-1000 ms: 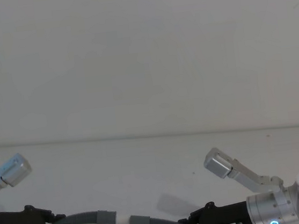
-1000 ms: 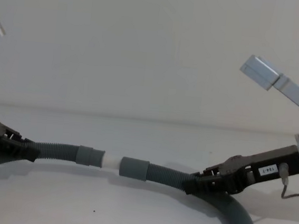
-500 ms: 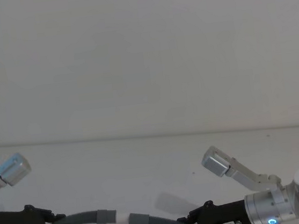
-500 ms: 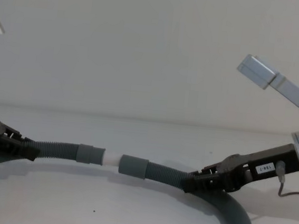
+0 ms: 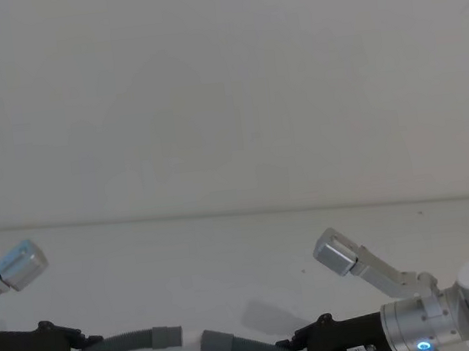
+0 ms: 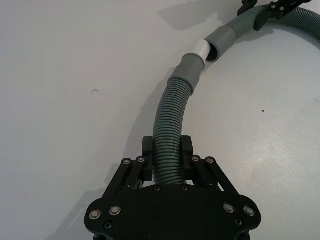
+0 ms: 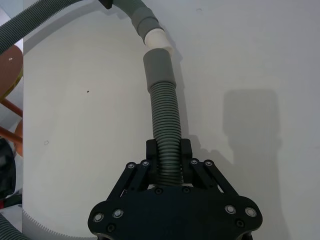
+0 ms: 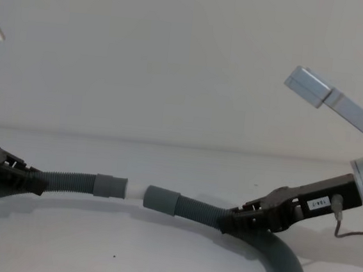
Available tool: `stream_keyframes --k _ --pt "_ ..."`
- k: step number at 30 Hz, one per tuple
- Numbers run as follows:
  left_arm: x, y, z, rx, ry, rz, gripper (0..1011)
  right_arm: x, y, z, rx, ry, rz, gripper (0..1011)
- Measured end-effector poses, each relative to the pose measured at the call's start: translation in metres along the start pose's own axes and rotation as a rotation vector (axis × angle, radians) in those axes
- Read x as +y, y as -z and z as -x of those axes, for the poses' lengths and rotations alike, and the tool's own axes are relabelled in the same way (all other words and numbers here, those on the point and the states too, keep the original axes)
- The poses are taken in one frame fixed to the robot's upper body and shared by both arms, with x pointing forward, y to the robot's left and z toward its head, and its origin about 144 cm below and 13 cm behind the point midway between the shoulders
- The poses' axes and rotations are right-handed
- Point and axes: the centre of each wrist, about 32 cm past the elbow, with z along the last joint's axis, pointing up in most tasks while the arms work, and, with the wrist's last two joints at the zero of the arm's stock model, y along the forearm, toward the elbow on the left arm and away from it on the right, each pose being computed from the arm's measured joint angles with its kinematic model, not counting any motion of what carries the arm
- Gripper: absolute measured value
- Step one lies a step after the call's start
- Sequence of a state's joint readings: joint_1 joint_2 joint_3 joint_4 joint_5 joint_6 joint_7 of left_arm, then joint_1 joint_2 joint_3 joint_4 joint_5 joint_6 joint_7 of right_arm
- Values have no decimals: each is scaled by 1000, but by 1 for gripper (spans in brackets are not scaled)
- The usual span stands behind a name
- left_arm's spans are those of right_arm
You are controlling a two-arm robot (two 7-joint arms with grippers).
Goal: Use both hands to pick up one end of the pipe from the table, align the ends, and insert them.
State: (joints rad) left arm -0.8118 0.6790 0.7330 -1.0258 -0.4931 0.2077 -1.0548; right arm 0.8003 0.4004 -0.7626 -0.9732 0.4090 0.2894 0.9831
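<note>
- Two grippers hold one grey corrugated pipe above the white tabletop, each near one of its tips.
- The left gripper sits at the left edge of the chest view, its jaws clamped on the ribbed hose a short way behind the cuff with the white tip.
- In the left wrist view the left gripper's fingers press both sides of the hose, and the white tip points toward the mouth of the other cuff.
- The right gripper reaches in from the right, jaws clamped on the ribbed part behind the plain hollow cuff.
- In the right wrist view its fingers squeeze the hose from both sides, with the plain cuff straight ahead of them.
- The two ends face each other mid-table, lifted off the surface.
- The white tip meets the rim of the hollow cuff at a slight angle; whether it sits inside the opening, I cannot tell.
- The hollow cuff hangs a little lower than the white-tipped one and tilts up toward it.
- The rest of the pipe loops down and toward the camera, running off the lower edge of the chest view on both sides.
- The head view shows both cuffs low in the picture, between the two black grippers.
</note>
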Motion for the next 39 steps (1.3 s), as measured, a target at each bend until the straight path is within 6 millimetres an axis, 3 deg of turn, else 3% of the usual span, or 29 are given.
stream_keyframes --k 39 --pt "3 3 4 14 13 8 290 2 -5 -6 48 19 -4 242"
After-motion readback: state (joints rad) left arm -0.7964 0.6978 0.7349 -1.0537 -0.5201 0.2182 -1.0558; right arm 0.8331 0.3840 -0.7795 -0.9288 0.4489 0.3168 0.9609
